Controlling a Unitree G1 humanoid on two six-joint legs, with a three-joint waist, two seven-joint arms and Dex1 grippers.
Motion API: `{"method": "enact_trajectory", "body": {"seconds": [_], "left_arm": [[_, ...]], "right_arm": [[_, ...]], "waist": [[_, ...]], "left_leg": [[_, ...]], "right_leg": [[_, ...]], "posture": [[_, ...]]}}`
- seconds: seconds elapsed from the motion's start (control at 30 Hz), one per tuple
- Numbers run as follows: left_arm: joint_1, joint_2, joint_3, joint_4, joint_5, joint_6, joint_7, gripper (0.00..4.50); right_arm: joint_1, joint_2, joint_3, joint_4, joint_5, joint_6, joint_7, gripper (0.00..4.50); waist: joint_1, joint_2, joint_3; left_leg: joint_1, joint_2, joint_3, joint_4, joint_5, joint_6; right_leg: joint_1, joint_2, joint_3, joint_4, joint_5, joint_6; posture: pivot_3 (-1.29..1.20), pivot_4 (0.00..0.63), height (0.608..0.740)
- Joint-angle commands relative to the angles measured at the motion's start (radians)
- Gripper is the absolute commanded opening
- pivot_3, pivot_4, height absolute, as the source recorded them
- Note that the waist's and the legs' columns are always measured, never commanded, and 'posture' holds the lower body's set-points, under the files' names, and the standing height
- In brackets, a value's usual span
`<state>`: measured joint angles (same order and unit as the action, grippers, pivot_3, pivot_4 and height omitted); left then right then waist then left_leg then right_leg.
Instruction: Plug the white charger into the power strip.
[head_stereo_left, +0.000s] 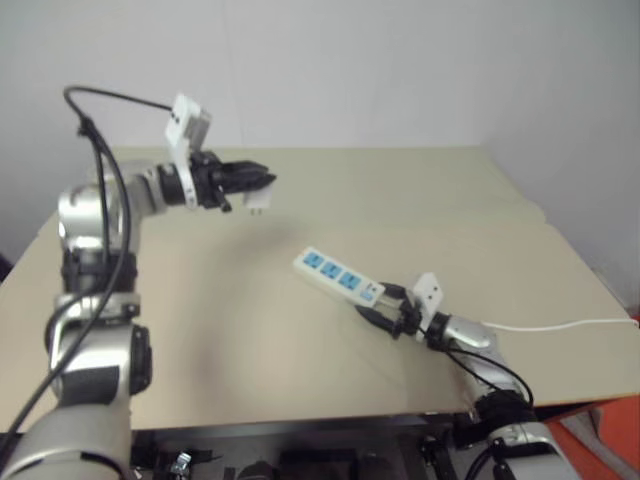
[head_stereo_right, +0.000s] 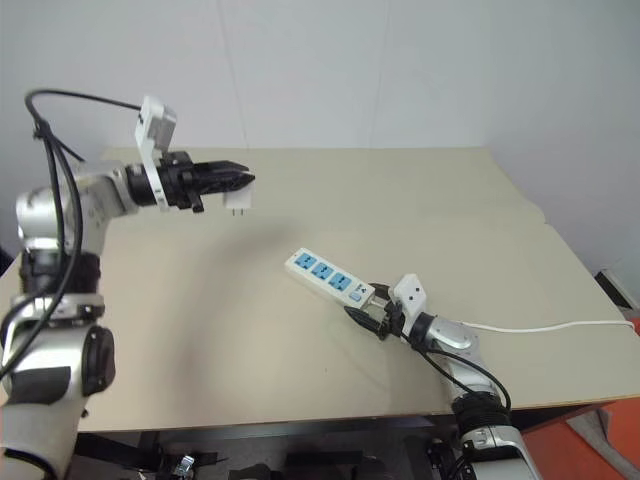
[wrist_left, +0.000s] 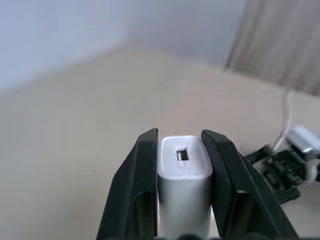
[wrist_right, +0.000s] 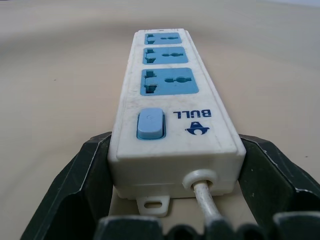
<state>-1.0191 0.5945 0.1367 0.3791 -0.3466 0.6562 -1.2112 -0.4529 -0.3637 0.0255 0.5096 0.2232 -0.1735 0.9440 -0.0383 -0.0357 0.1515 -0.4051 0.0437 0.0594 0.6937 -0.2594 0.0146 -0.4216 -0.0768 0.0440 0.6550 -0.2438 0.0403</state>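
The white charger (head_stereo_left: 258, 203) hangs in the air above the table's far left part, prongs pointing down, with my left gripper (head_stereo_left: 247, 180) shut on it. In the left wrist view the charger (wrist_left: 183, 172) sits squeezed between the two black fingers (wrist_left: 137, 190), its port end facing outward. The power strip (head_stereo_left: 338, 275) lies flat near the table's middle, three blue sockets facing up. My right gripper (head_stereo_left: 385, 306) clasps its switch end. In the right wrist view both fingers (wrist_right: 85, 175) press the sides of the power strip (wrist_right: 172, 95) beside the blue switch.
The strip's thin white cord (head_stereo_left: 560, 325) runs to the right and off the tan table (head_stereo_left: 200, 330). A pale wall stands behind the table's far edge. An orange object (head_stereo_left: 610, 440) sits below the near right corner.
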Motion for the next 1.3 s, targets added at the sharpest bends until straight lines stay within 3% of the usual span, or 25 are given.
{"method": "enact_trajectory", "body": {"seconds": [0.03, 0.23, 0.47, 1.0, 1.3], "left_arm": [[0.031, -0.027, 0.021, -0.042, -0.127, -0.039, -0.141, 1.02], [0.094, -0.056, -0.053, 0.049, -0.186, -0.013, -0.315, 1.02], [0.164, -0.059, -0.11, 0.03, -0.215, -0.081, -0.402, 1.02], [0.332, -0.213, -0.149, -0.043, -0.176, -0.351, -0.368, 1.02], [0.319, -0.255, -0.174, 0.059, -0.115, -0.491, -0.366, 1.02]], "right_arm": [[-0.045, -0.023, 0.021, 0.006, 0.009, -0.017, 0.102, 3.42], [-0.092, -0.03, 0.061, -0.006, 0.034, -0.031, 0.298, 3.42], [-0.099, -0.014, 0.09, -0.02, 0.035, -0.046, 0.396, 3.42], [-0.054, 0.006, 0.103, -0.134, 0.042, 0.01, 0.38, 3.42], [-0.049, 0.003, 0.123, -0.135, 0.028, 0.03, 0.361, 3.42]], "waist": [[0.001, 0.0, 0.0], [-0.007, 0.0, 0.0], [-0.008, 0.0, 0.0], [-0.005, 0.0, 0.0], [-0.005, 0.0, 0.0]], "left_leg": [[0.0, 0.0, 0.0, 0.0, 0.0, 0.0], [-0.001, 0.0, 0.0, 0.001, 0.0, 0.001], [-0.001, 0.001, 0.0, 0.001, 0.0, 0.001], [-0.001, 0.002, 0.0, 0.001, 0.0, 0.001], [-0.001, 0.001, 0.0, 0.001, 0.0, 0.001]], "right_leg": [[0.0, 0.0, 0.0, 0.0, 0.0, 0.0], [0.0, 0.002, 0.0, -0.002, 0.0, 0.0], [0.0, 0.003, 0.0, -0.006, 0.0, 0.0], [0.0, 0.003, 0.0, -0.006, 0.0, 0.0], [0.0, 0.003, 0.0, -0.007, 0.0, 0.0]], "posture": [[0.0, 0.15, 0.74], [0.0, 0.15, 0.74], [0.0, 0.15, 0.74], [0.0, 0.15, 0.74], [0.0, 0.15, 0.74]]}}
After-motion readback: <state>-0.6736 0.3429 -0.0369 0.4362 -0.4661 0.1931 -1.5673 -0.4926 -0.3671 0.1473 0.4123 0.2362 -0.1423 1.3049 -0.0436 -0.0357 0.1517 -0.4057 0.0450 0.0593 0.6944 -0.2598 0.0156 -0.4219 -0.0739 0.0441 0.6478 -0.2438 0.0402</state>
